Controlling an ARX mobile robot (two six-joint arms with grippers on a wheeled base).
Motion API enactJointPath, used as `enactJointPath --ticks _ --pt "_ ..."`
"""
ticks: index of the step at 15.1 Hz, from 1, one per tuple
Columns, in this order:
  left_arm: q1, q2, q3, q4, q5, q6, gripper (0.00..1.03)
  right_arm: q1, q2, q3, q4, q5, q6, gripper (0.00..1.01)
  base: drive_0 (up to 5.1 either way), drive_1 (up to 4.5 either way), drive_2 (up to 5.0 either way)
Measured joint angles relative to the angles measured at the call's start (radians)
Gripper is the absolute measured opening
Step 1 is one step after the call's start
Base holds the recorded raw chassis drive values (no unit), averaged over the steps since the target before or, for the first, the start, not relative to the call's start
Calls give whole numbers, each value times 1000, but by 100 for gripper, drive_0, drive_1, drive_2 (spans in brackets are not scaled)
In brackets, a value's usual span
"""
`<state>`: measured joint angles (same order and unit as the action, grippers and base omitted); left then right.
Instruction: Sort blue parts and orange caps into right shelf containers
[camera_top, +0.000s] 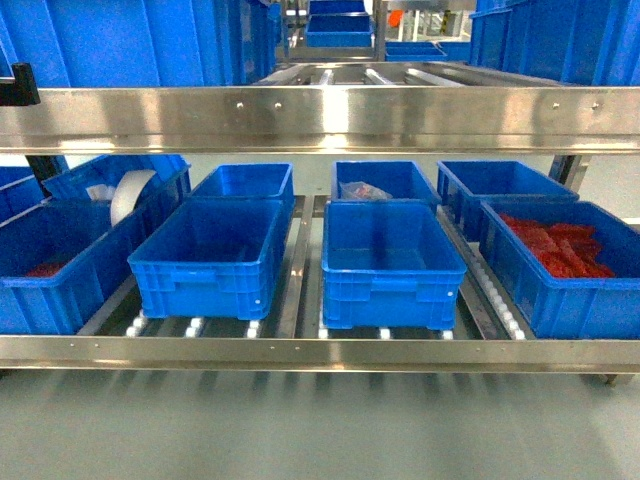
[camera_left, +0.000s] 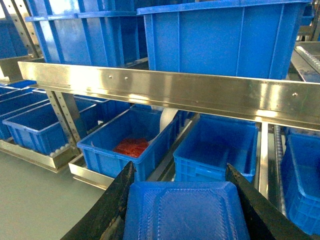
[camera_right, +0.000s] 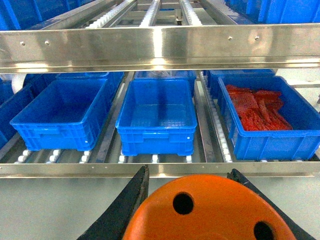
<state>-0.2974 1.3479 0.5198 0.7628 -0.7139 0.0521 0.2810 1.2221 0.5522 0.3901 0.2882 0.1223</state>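
Two empty middle crates (camera_top: 390, 255), red pieces (camera_top: 556, 246) rightmost; left gripper (camera_left: 182, 200) pinching blue part (camera_left: 185, 212), right gripper (camera_right: 200, 200) orange cap (camera_right: 210, 212).

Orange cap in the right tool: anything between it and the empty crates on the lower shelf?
Nothing visible on the floor between. The orange cap faces the empty crate; only the upper steel rail overhangs the crates, limiting entry from above.

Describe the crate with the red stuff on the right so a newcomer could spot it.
Look at the steel shelf, lower level, front row. The crate is farthest right, and unlike the two empty crates beside it, it holds a pile of red pieces.
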Motion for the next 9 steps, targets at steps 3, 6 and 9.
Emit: enactJointPath --ticks 3,6,9 --pt "0 0 0 0 0 0 41 0 0 0 0 0 0 42 7 405 -392" --pt "0 0 0 0 0 0 41 0 0 0 0 0 0 42 7 405 -392" --pt "0 0 0 0 0 0 41 0 0 0 0 0 0 42 7 405 -392"
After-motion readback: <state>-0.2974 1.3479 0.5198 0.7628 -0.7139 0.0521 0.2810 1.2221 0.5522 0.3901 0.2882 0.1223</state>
